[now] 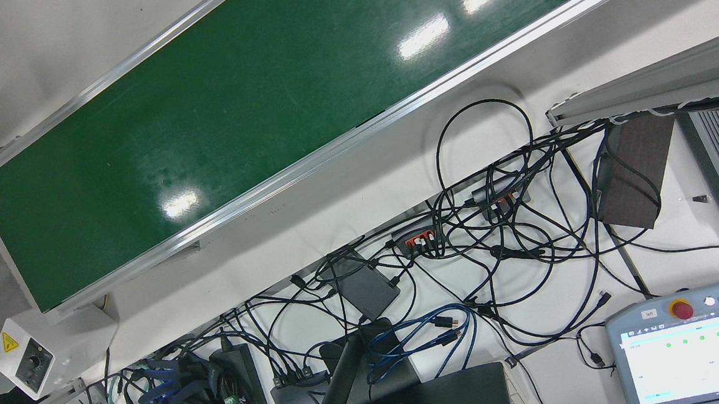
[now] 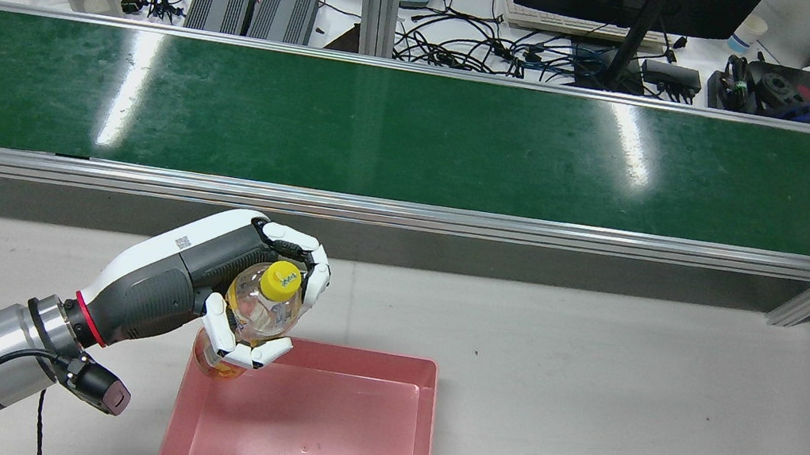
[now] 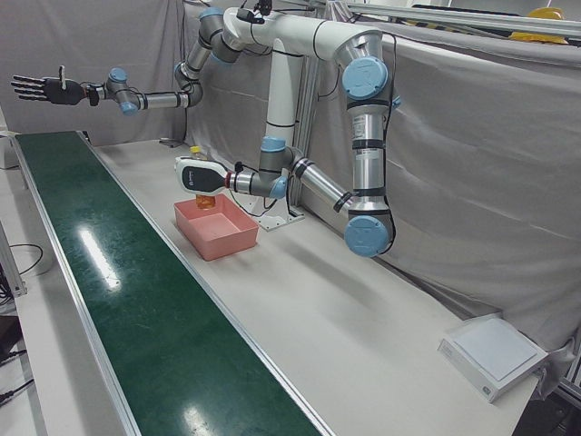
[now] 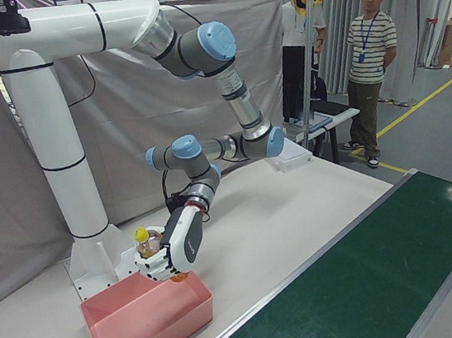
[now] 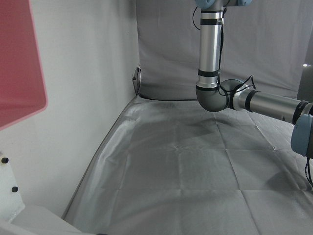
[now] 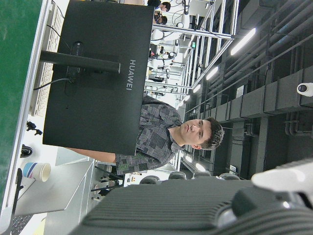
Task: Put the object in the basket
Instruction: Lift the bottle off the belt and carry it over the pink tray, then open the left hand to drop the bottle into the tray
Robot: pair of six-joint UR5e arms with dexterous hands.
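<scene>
Bottle (image 2: 263, 307), yellow cap, clasped in left hand (image 2: 258, 294), held above near corner of pink basket (image 2: 424, 423), not yet inside. Pickup and carry look done; lowering and release remain. Right hand (image 3: 41, 89) raised far off, fingers spread, holding nothing.

the left robot hand (image 2: 266, 295) has a white shell over a dark grey body, with black and white fingers (image 2: 222, 333) and a small square code mark printed on its back. a red ring joins it to a silver wrist with black bands, where a black cable loops out. the arms are silver tubes with pale blue joint caps on thick white columns. the right robot hand (image 3: 36, 88) looks dark all over.
</scene>
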